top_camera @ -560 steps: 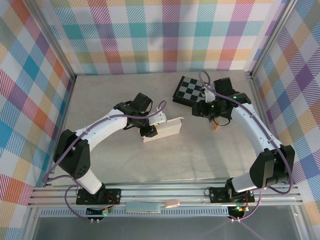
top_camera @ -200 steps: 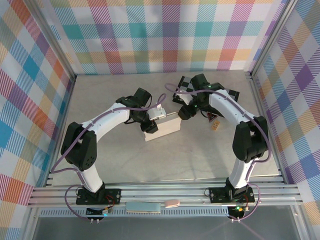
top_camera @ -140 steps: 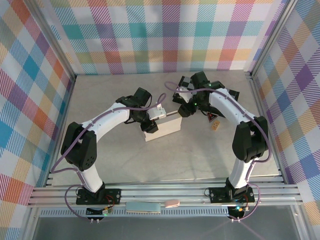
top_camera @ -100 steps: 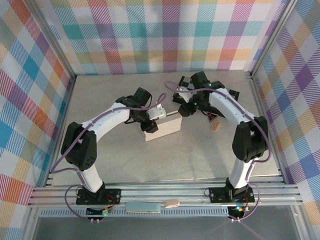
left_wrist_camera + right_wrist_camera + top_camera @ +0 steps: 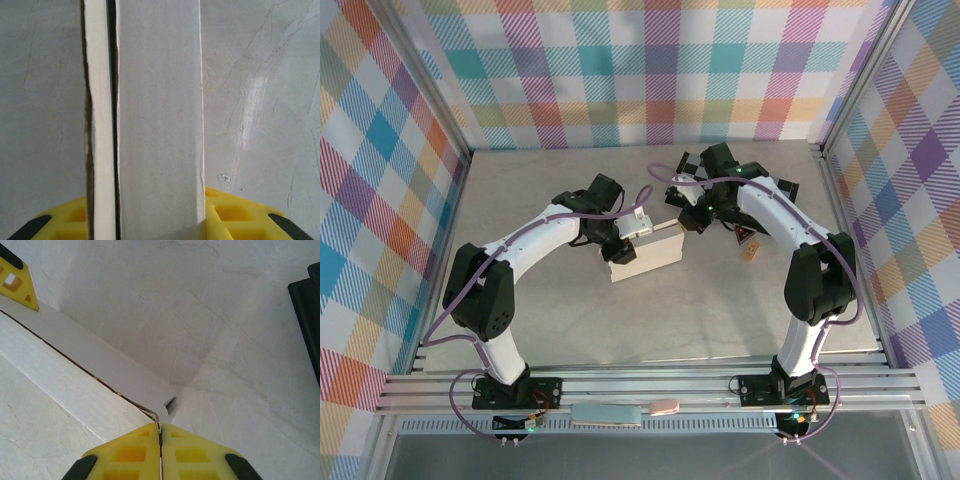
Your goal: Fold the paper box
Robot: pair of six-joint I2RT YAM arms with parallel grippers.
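Where the plaid walls [image 5: 620, 70] close in around the grey table [image 5: 520, 190], we see both arms curling in toward the middle. The left arm [image 5: 520, 250] sweeps in from the left and the right arm [image 5: 790, 225] from the right, pretty much mirroring each other.

Between their tips sits the paper box [image 5: 652, 260], upright on the table about midway across. It's a shallow white rectangle standing at a slight slant, its right end a bit farther from the bases than its left.

The left gripper [image 5: 623, 243] is at the box's left end. From the left wrist view we're looking along a long double strip of white card with a dark seam between the layers. The yellow fingers [image 5: 240, 217] sit part open on either side of it, so we wouldn't call that clamped on the box yet.

The right gripper [image 5: 688, 222] is at the box's far right corner. In its wrist view the fingertips [image 5: 200, 450] are pressed together with only a hairline between them. They sit right at the corner, where the brown-edged seam ends and a little flap curls up. Whether a sliver of card is pinched in there, we can't tell.

Small stuff: a black slab edge [image 5: 306, 315] shows at the right of that view, and a little tan tag [image 5: 751, 247] lies on the table just beside the right arm.
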